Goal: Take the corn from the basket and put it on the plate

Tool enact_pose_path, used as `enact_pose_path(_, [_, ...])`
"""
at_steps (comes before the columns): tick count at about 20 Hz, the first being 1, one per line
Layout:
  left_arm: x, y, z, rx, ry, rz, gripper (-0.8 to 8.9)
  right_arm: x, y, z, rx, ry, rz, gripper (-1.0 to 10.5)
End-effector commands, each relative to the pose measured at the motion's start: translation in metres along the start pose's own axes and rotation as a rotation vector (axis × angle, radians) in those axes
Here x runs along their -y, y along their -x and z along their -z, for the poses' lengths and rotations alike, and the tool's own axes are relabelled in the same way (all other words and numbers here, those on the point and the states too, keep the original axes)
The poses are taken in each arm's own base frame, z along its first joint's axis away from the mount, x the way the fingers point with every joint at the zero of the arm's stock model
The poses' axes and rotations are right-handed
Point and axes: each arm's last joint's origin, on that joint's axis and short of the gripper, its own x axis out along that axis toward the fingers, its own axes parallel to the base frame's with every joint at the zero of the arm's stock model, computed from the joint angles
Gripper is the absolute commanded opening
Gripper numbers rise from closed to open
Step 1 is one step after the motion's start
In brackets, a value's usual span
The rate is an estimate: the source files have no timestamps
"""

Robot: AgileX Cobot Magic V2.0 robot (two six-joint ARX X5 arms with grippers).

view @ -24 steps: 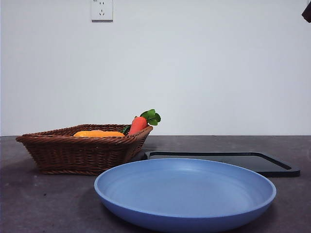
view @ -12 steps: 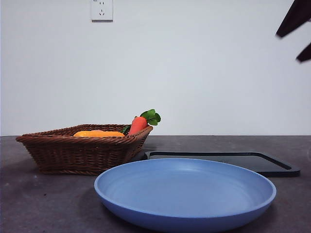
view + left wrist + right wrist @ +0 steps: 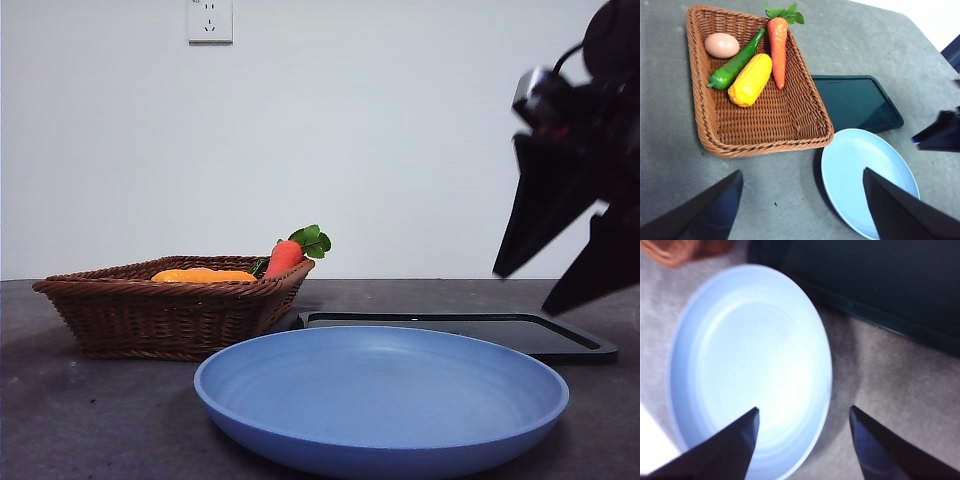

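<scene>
Corn [image 3: 750, 79] lay in the wicker basket [image 3: 790, 127] beside a green pepper [image 3: 735, 64] and carrot [image 3: 777, 47], right gripper [image 3: 548, 290] released, jaws spread above the blue plate [image 3: 700, 315], left gripper [image 3: 800, 210] also released, well above the table.

yellow bumpy corn [image 3: 750, 80] in my brown woven basket [image 3: 765, 125], orange carrot [image 3: 777, 47], green pepper [image 3: 735, 65], light-blue plate [image 3: 380, 400], black tray [image 3: 855, 102], grey table [image 3: 680, 175].
</scene>
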Motion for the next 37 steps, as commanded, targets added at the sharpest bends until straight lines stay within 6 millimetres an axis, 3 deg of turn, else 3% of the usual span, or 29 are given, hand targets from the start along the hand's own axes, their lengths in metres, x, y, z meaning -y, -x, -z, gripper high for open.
enact_pose_path(1, [0.002, 0.002, -0.005, 0.016, -0.027, 0.006, 3.91, 0.003, -0.014, -0.007, -0.026, -0.001, -0.007, 2.9])
enact_pose_path(6, [0.002, 0.002, -0.005, 0.016, -0.027, 0.007, 3.91, 0.008, -0.036, -0.007, -0.085, -0.004, -0.015, 2.4])
enact_pose_path(13, [0.002, 0.002, -0.004, 0.015, -0.026, 0.006, 3.91, 0.010, -0.048, -0.004, -0.128, -0.011, 0.005, 1.3])
enact_pose_path(17, [0.002, 0.002, -0.004, 0.015, -0.026, 0.006, 3.91, 0.012, -0.050, -0.004, -0.134, -0.019, 0.030, 0.0])
enact_pose_path(25, [-0.005, -0.011, -0.013, -0.020, -0.013, 0.008, 3.91, 0.007, -0.041, -0.004, -0.119, -0.037, 0.027, 0.0])
enact_pose_path(31, [-0.004, -0.052, -0.055, -0.082, -0.123, -0.001, 3.91, -0.015, 0.008, 0.003, -0.022, -0.011, 0.030, 0.0])
enact_pose_path(33, [-0.001, -0.074, -0.070, -0.131, -0.196, -0.031, 3.91, -0.022, 0.025, 0.006, 0.032, -0.001, 0.032, 0.0])
enact_pose_path(37, [0.004, -0.137, -0.095, -0.254, -0.333, -0.085, 3.91, -0.030, 0.055, 0.011, 0.159, -0.001, 0.042, 0.0])
